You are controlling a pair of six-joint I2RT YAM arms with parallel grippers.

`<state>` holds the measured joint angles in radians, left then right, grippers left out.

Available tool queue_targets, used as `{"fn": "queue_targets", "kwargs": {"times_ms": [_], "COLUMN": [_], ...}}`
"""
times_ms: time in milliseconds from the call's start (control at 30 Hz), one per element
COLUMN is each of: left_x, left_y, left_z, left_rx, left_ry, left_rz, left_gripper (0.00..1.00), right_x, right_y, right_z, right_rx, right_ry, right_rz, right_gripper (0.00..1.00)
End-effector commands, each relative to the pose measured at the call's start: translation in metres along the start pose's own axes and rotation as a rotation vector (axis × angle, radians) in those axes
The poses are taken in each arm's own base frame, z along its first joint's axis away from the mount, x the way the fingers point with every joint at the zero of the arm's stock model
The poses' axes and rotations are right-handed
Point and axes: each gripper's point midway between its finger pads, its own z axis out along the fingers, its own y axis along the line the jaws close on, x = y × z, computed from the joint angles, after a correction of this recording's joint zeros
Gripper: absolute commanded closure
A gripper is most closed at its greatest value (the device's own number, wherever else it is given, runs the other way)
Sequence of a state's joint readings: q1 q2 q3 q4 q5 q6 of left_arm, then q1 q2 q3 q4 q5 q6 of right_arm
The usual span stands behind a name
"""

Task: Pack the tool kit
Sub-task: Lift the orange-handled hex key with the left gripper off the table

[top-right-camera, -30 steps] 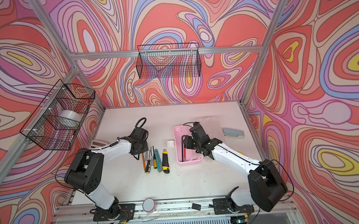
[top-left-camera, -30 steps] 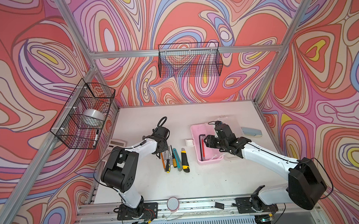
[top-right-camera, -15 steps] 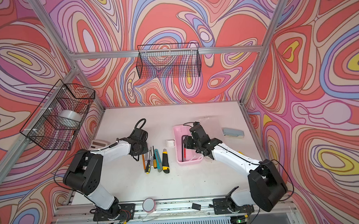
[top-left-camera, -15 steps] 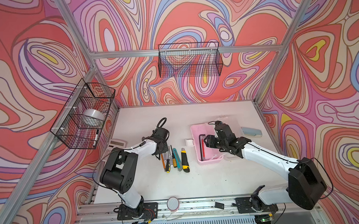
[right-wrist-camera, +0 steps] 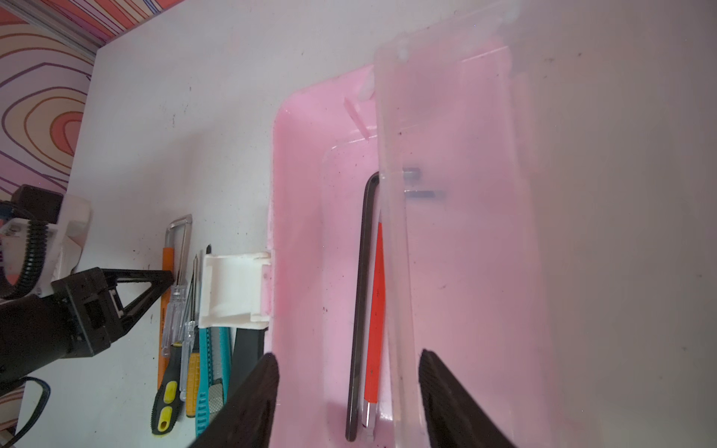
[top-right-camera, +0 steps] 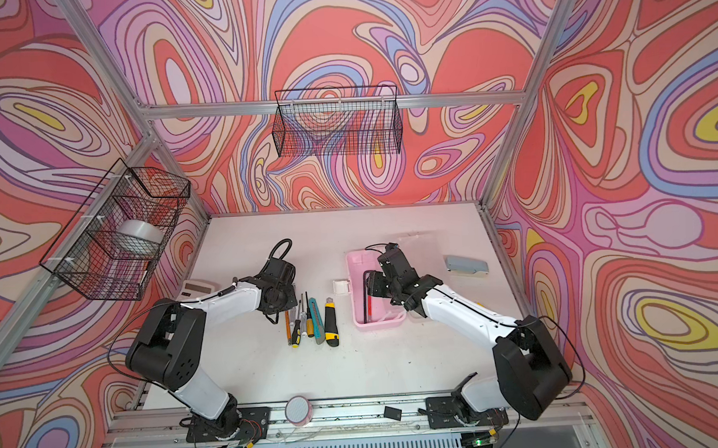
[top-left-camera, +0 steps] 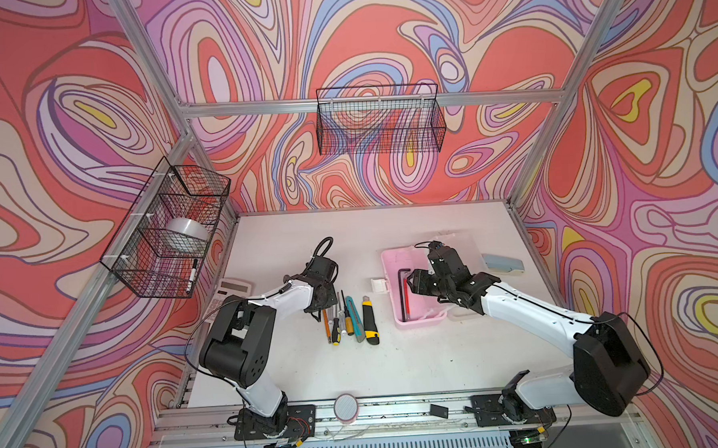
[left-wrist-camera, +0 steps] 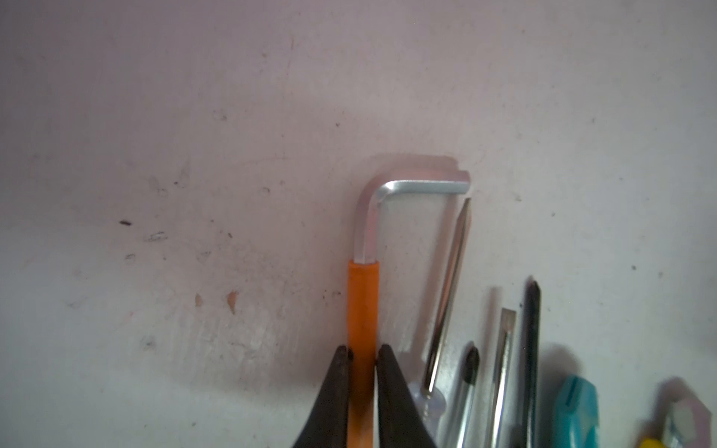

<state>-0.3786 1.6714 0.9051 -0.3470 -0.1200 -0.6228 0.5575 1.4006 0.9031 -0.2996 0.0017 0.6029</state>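
Note:
My left gripper (left-wrist-camera: 362, 353) is shut on the orange sleeve of a silver hex key (left-wrist-camera: 363, 302), which lies at the left end of the tool row (top-left-camera: 325, 324). Beside it lie screwdrivers (top-left-camera: 336, 330), a teal cutter (top-left-camera: 355, 321) and a yellow-black utility knife (top-left-camera: 370, 320). The pink box (top-left-camera: 420, 323) holds a black hex key (right-wrist-camera: 361, 291) and a red-sleeved one (right-wrist-camera: 376, 310). My right gripper (right-wrist-camera: 348, 353) hangs open over the box (top-left-camera: 414, 283). The edge of the box's clear lid (right-wrist-camera: 465, 232) stands between its fingers, close to one of them.
A white latch (top-left-camera: 380, 284) sticks out of the box's left side. A calculator (top-left-camera: 233, 288) lies far left, a blue-grey stapler (top-left-camera: 502, 264) far right, a tape roll (top-left-camera: 345, 406) on the front rail. Wire baskets (top-left-camera: 377, 120) (top-left-camera: 166, 229) hang on the walls.
The left arm has shifted only slightly at the orange hex key. The right arm has stayed where it was over the box.

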Motion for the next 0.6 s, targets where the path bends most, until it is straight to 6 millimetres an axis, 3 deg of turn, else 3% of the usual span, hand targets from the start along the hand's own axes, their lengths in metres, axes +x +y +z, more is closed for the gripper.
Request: {"fn": "queue_targets", "kwargs": {"times_ms": [0,167,267,567], "left_x": [0.007,0.005,0.000,-0.040], "left_y": [0.006,0.004,0.004,0.007], "left_z": [0.007,0.009,0.006,-0.040], "left_rx": [-0.023,-0.026,-0.032,-0.072], "left_ry": [0.028,0.032,0.022,-0.109], "left_rz": [-0.006,0.002,0.011,0.042], "left_gripper": [0.91,1.00,1.00,1.00], "right_x": [-0.010,-0.011,-0.012,-0.016], "right_y": [0.005,0.004,0.004,0.004], "right_z": [0.001,0.003,0.003,-0.001], "right_rx": [-0.003,0.005,0.009,0.009], "right_ry": [-0.016,-0.015,-0.016,-0.035], "right_rz": [-0.012,-0.017,-0.017,-0.014], "right_gripper": [0.39,0.39,0.39,0.39]}}
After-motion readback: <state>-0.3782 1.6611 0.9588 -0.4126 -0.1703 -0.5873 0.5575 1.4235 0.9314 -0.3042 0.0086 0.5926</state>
